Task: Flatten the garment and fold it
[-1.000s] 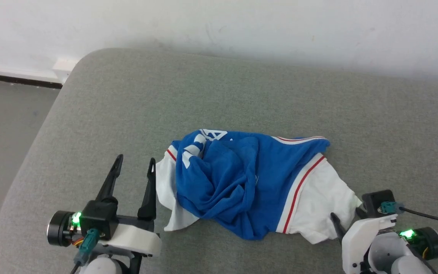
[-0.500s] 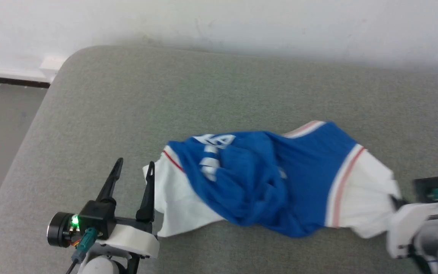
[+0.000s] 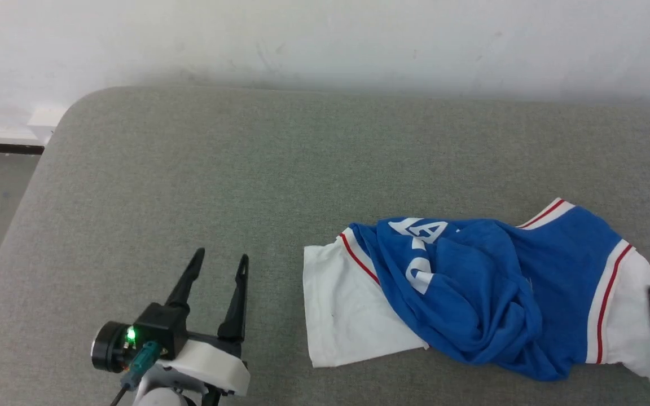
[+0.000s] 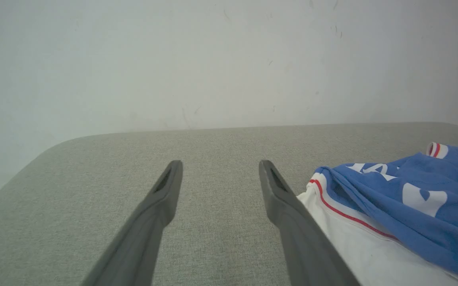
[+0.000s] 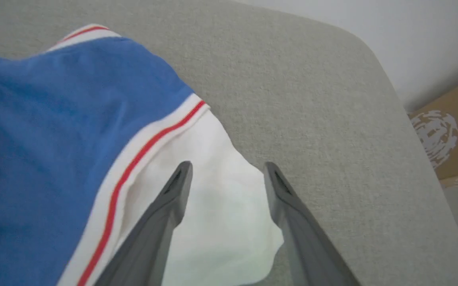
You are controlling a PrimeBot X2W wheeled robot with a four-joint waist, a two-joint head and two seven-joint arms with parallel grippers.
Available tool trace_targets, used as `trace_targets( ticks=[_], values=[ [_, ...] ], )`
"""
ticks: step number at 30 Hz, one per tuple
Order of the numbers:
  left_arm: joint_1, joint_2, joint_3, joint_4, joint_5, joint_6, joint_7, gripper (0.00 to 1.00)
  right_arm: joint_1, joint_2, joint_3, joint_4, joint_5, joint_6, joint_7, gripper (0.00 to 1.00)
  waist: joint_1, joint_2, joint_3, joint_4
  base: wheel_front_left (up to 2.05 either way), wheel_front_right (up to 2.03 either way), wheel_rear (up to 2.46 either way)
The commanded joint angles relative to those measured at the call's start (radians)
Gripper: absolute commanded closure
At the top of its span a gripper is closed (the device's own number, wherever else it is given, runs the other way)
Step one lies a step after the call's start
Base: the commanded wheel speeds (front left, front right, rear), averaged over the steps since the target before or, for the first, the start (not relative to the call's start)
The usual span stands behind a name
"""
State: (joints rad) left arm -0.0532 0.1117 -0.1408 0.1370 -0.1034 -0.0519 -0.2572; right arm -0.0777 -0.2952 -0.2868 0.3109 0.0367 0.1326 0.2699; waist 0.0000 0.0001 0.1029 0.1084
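Found the crumpled royal-blue jersey shirt [image 3: 471, 293] with white sleeves on the grey fabric-covered table [image 3: 189, 169], long axis running from right of the left pincer [image 3: 221, 255] to beneath the right pincer [image 5: 228, 165]. Noted both spread, clamping nothing; judged the right nearer.

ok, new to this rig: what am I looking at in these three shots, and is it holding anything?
It is a wheeled robot with two arms, each ending in a two-fingered tool. The wide shot comes from its head, looking down at a grey padded surface. The other two come from wrist cameras, looking along each tool's fingers. On the surface lies a crumpled blue shirt with white sleeves and red-striped trim. The left tool stands open beside the shirt, apart from it. The right tool is open over a white sleeve; nothing is held.
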Motion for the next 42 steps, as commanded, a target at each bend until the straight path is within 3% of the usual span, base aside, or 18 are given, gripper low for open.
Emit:
trace_targets(
  ticks=[1, 8, 12, 19, 28, 30, 35, 42],
  values=[
    [0.011, -0.006, -0.003, 0.015, -0.006, -0.013, -0.004, 0.00, -0.006, 0.028, 0.011, -0.028, 0.002, -0.002, -0.040, 0.00, 0.0000, -0.0001, 0.003, -0.005, 0.00, 0.00, 0.00],
    [0.025, -0.019, -0.068, 0.108, -0.064, -0.057, 0.028, 0.00, 0.066, 0.124, 0.073, -0.183, 0.029, -0.002, -0.228, 0.00, 0.0000, -0.0001, 0.003, -0.025, 0.00, 0.00, 0.00],
    [0.042, -0.017, -0.128, 0.145, -0.120, -0.071, 0.181, 0.00, 0.120, 0.172, 0.113, -0.224, 0.043, -0.002, -0.298, 0.00, 0.0000, -0.0001, 0.003, -0.038, 0.00, 0.00, 0.00],
    [0.050, -0.012, -0.190, 0.125, -0.236, -0.077, 0.404, 0.00, 0.135, 0.195, 0.129, -0.202, 0.034, -0.002, -0.322, 0.00, 0.0000, -0.0001, 0.014, -0.054, 0.00, 0.00, 0.00],
    [0.036, 0.005, -0.215, 0.145, -0.253, -0.071, 0.504, 0.00, 0.113, 0.194, 0.123, -0.190, 0.030, -0.002, -0.317, 0.00, 0.0000, -0.0001, 0.037, -0.072, 0.00, 0.00, 0.00],
    [0.035, 0.008, -0.226, 0.160, -0.258, -0.072, 0.530, 1.00, 0.111, 0.194, 0.124, -0.186, 0.029, -0.002, -0.317, 0.00, 0.0000, -0.0001, 0.042, -0.075, 0.00, 0.00, 0.00],
    [0.031, 0.019, -0.212, 0.159, -0.275, -0.066, 0.514, 1.00, 0.111, 0.196, 0.126, -0.174, 0.031, -0.002, -0.312, 0.00, 0.0000, -0.0001, 0.043, -0.073, 0.00, 0.00, 0.00],
    [0.028, 0.055, -0.121, 0.113, -0.283, -0.009, 0.404, 1.00, 0.129, 0.192, 0.125, -0.159, 0.032, -0.002, -0.291, 0.00, 0.0000, -0.0001, 0.015, -0.051, 0.00, 0.00, 0.00]
  ],
)
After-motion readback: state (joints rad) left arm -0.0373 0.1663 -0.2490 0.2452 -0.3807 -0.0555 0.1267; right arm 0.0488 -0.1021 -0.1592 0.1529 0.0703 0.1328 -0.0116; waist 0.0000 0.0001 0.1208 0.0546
